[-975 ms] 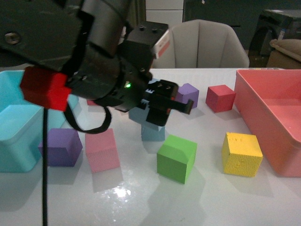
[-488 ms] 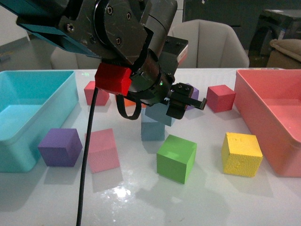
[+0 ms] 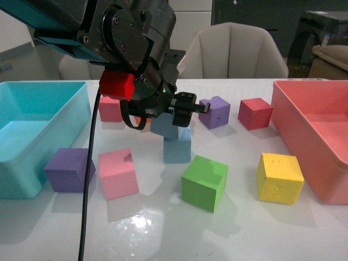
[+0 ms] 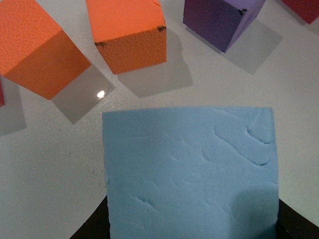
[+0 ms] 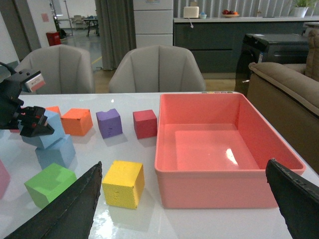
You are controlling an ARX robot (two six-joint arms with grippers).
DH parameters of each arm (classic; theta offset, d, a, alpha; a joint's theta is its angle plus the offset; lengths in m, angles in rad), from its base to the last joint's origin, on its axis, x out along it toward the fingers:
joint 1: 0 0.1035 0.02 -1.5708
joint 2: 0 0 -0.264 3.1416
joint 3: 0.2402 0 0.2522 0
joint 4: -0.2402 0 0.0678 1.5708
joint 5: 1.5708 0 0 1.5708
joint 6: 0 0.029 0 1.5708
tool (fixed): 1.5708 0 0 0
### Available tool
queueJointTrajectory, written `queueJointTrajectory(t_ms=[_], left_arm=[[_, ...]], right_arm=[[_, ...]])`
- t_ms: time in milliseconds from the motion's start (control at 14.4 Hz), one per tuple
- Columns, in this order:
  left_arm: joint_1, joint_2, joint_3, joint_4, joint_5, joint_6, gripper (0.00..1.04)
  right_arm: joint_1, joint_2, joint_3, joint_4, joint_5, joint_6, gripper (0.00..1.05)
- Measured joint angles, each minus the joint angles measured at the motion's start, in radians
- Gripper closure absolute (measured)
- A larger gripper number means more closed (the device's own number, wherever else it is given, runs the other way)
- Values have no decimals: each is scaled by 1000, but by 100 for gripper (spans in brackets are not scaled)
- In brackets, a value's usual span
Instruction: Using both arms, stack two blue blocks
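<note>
White table, near edge: green cube; yellow cube to its right; pink cube and near purple cube side by side to its left. Right gripper shows only in its own wrist view; fingers spread wide, nothing between them. Turquoise bin along the left side; pink bin along the right side.

Mid-table: lower blue block flat on the surface, just behind the green cube; upper blue block resting on its top, tilted, offset to the left and not square with it. Left gripper hangs over the pair, clamped on the upper blue block; left wrist view has that block filling the lower picture, with a dark finger at each bottom corner.

Further back: two orange cubes beyond the blue pair, mostly hidden behind the arm in the front view; far purple cube; red cube to its right; another red cube left of the arm. Grey chair beyond the table.
</note>
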State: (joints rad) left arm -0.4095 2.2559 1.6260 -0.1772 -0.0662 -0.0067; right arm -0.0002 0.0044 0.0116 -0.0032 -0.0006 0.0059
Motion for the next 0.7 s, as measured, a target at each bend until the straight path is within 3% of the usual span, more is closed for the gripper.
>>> queueJointTrajectory(t_ms=[557,627,697], left_arm=[[-5,45,41,-5,25,-58,55],[-5,45,41,-4,25,-63,49],[-3,45,41,-2,25,-64,33]], right_arm=[[0,0,0,0,0,0,6],[0,0,0,0,0,0,6],[0,0,0,0,0,0,6]])
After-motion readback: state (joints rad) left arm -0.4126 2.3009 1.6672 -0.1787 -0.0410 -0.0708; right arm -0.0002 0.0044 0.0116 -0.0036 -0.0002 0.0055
